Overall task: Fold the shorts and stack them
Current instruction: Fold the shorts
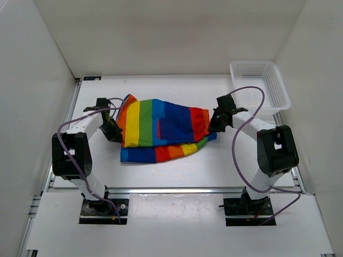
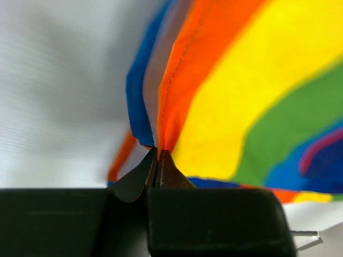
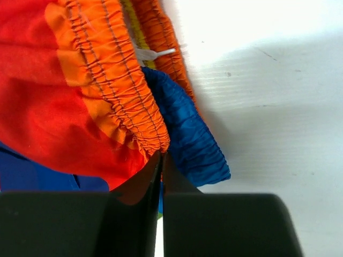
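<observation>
Roughly at the middle of the white table (image 1: 177, 171) lie the shorts (image 1: 161, 128), spread crosswise between the two arms, with an upper layer of orange, yellow, green, blue and red blocks resting over a lower band of stripes that shows along the near edge. The left gripper (image 1: 112, 131) is at the cloth's left end; in its wrist view the jaws are pressed together on a raised fold of the orange stripe, with a blue edge just beside it. The right gripper (image 1: 216, 122) is at the right end, at the waistband; its wrist view shows the jaws pinched tight on the gathered orange elastic, and a blue gathered section (image 3: 193, 139) lies against the table just beside the fingertips. The white mesh basket (image 1: 278, 85) stands in the far right corner, beyond the right arm and apart from the shorts; only its own perforated floor and walls show inside it.
</observation>
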Controlling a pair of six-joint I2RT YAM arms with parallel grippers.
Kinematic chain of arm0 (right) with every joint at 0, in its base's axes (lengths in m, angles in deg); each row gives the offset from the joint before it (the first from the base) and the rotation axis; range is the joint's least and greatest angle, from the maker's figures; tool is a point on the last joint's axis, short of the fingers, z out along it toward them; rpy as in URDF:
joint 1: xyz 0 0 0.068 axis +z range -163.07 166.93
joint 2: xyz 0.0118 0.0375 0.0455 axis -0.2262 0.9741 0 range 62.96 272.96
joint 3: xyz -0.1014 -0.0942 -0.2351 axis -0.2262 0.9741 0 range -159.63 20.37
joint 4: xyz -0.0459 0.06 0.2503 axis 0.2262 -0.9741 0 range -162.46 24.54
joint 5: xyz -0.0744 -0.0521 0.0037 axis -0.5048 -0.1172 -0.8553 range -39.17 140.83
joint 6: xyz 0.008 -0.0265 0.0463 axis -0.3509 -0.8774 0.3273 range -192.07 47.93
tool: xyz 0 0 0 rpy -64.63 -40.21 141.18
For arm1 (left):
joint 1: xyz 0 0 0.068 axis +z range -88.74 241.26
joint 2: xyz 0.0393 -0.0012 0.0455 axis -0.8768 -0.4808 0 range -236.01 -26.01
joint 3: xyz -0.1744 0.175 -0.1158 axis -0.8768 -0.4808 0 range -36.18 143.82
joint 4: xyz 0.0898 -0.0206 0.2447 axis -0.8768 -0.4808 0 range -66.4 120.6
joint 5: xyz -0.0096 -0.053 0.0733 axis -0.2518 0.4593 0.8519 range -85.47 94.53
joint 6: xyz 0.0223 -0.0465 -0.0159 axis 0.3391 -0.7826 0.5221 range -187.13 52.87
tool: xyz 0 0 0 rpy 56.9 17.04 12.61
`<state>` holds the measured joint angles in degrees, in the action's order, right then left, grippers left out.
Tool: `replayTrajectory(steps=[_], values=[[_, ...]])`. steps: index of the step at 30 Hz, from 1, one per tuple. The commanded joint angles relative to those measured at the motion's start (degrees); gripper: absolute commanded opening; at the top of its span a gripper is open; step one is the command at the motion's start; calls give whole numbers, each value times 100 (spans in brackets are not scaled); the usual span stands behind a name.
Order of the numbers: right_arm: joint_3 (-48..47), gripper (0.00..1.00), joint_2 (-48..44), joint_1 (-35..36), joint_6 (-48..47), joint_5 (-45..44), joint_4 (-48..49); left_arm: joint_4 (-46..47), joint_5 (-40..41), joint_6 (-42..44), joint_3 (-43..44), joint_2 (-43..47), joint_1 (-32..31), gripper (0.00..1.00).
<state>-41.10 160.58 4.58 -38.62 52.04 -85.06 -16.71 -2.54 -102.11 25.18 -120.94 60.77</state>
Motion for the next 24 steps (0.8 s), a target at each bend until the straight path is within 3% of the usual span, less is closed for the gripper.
replayTrajectory(steps=[1, 9, 13, 19, 24], values=[[-435, 0, -85, 10, -15, 204, 44, -330, -154, 149, 718, 581, -12, 10], [-1332, 0, -815, -51, 100, -305, -360, -1570, -207, 378, 2413, 1188, -12, 10], [-1385, 0, -1209, -173, 100, -490, -440, -1755, -365, 501, 2547, 1451, -12, 10], [-771, 0, -1509, -595, 153, -631, -493, -1537, -611, 440, 1460, 1890, -267, 10], [-51, 0, -1763, -649, 100, -649, -493, -983, -839, 54, -263, 2356, -469, 10]])
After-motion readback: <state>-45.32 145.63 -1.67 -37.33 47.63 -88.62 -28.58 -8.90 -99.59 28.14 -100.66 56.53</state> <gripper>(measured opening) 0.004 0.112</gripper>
